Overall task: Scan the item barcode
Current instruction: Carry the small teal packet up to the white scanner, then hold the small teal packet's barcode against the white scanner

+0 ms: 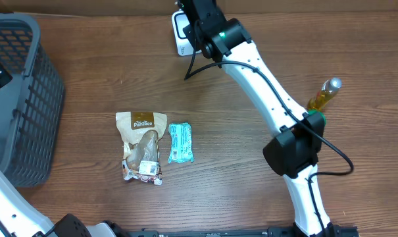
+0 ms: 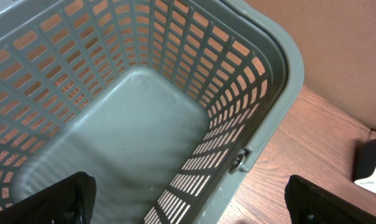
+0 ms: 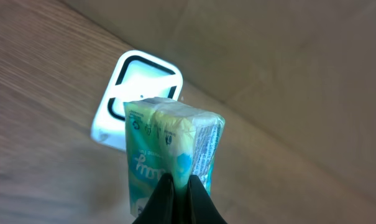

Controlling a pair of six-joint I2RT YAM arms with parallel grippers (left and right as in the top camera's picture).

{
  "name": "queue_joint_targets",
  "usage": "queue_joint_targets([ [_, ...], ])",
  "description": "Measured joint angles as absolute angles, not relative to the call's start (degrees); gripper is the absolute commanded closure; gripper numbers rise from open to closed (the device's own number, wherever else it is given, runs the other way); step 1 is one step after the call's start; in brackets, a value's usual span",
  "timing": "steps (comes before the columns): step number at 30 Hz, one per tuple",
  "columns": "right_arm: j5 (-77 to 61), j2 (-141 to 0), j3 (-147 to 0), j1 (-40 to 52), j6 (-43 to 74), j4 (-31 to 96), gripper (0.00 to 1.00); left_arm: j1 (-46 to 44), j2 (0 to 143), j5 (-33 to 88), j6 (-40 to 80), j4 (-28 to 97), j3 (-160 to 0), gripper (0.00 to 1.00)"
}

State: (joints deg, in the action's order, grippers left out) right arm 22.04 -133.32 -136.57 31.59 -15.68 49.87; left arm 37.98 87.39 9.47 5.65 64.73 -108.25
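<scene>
Overhead: brown paper pouch (image 1: 141, 141) left of the centre of the wooden table (image 1: 238, 191), label apparently "Pantree"; teal wrapped packet (image 1: 180, 143) just beside it.
Left wrist: left gripper (image 2: 191, 205) jaws wide above the grey slatted plastic basket (image 2: 262, 81).
Right wrist: right gripper (image 3: 175, 196) pinches a pale green soft packet (image 3: 169, 143) before the white scanner (image 3: 138, 87); I can't read its print.

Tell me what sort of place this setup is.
Probably a mock shop checkout on a wooden table: a grey shopping basket, a white barcode scanner, and a green packet held before it.
</scene>
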Motion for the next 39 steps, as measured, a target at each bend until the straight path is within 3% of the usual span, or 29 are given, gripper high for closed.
queue_joint_targets([
  [11, 22.37, -136.70, -136.49, 31.55, -32.62, 36.64, 0.96, 37.98, 87.39, 9.47, 5.67, 64.73, -108.25, 0.00],
  [39, 21.17, -146.69, -136.49, 31.14, -56.45, 26.98, 0.96, 37.98, 87.39, 9.47, 5.67, 64.73, -108.25, 0.00],
])
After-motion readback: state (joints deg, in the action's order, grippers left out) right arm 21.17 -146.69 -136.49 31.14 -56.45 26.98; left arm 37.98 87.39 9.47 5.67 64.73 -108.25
